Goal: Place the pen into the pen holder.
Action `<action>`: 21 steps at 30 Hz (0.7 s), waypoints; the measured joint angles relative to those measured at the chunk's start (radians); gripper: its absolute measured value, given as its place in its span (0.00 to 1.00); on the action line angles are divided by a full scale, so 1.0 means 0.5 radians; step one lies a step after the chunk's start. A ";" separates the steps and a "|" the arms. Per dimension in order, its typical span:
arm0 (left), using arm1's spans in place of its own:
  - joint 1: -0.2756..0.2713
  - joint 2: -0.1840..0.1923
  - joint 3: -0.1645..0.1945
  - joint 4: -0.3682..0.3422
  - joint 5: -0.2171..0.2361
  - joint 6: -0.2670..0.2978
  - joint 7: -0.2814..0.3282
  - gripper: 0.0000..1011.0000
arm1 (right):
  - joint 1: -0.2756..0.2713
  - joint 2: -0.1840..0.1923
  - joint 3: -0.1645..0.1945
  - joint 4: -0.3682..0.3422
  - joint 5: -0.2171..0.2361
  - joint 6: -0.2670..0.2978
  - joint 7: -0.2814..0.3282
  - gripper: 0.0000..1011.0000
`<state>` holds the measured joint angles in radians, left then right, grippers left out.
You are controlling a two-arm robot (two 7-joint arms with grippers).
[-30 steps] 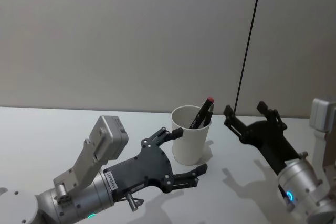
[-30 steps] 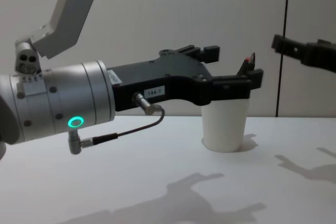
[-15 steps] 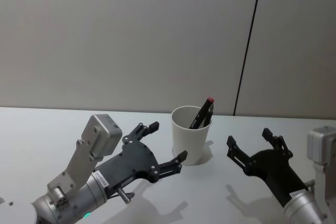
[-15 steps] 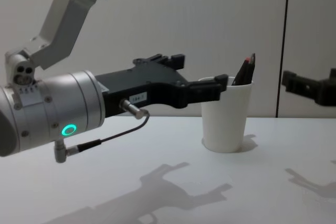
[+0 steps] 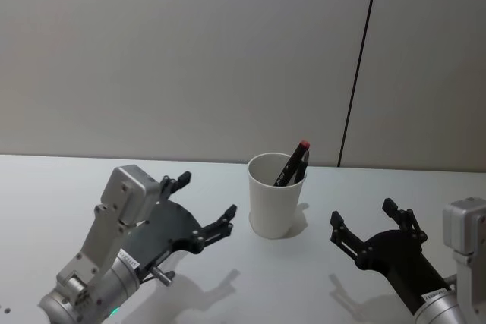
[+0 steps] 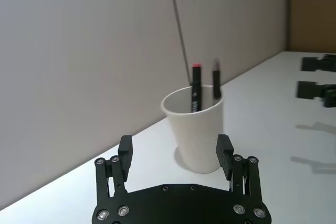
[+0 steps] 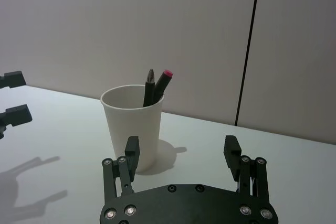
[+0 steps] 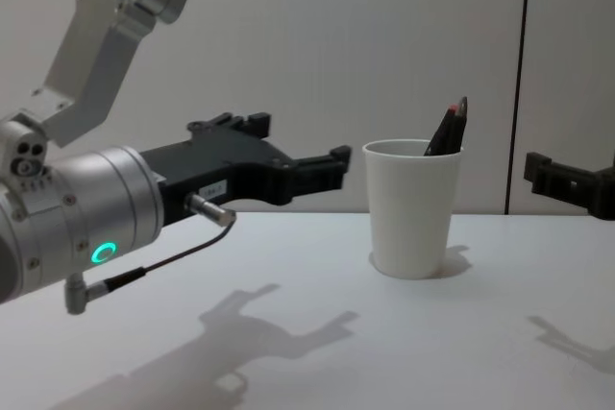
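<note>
Pen (image 5: pixel 295 163) is leaning inside the cup (image 5: pixel 274 207), propped by the rim. Left claw (image 5: pixel 203 206) and right claw (image 5: pixel 372 224) are hovering either side of it, both spread wide and holding nothing, so the job looks done.

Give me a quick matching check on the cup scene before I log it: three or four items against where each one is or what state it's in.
Items:
1. black pen with a red tip
2. plain white tapered paper cup
3. left end effector
4. right end effector

States:
A. open, on the cup's left, apart from it
B. upright on the white table
C. open, on the cup's right, apart from it
D. leaning inside the cup, tip above the rim

Pairs: 1-D, 2-B, 3-A, 4-C
</note>
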<state>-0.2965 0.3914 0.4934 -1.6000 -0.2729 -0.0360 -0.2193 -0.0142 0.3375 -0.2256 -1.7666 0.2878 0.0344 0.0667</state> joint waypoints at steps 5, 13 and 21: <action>0.042 -0.006 -0.027 -0.018 0.050 0.034 0.142 0.99 | -0.001 0.000 0.000 0.000 -0.001 0.000 0.000 0.99; 0.098 -0.016 -0.065 -0.043 0.117 0.082 0.339 0.99 | -0.001 0.000 -0.001 0.000 -0.001 0.000 0.000 0.99; 0.119 -0.019 -0.079 -0.052 0.143 0.100 0.413 0.99 | -0.001 0.000 -0.001 0.000 -0.001 -0.001 0.000 0.99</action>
<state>-0.2373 0.3818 0.4539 -1.6261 -0.2012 0.0141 -0.0129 -0.0147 0.3375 -0.2259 -1.7669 0.2873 0.0340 0.0668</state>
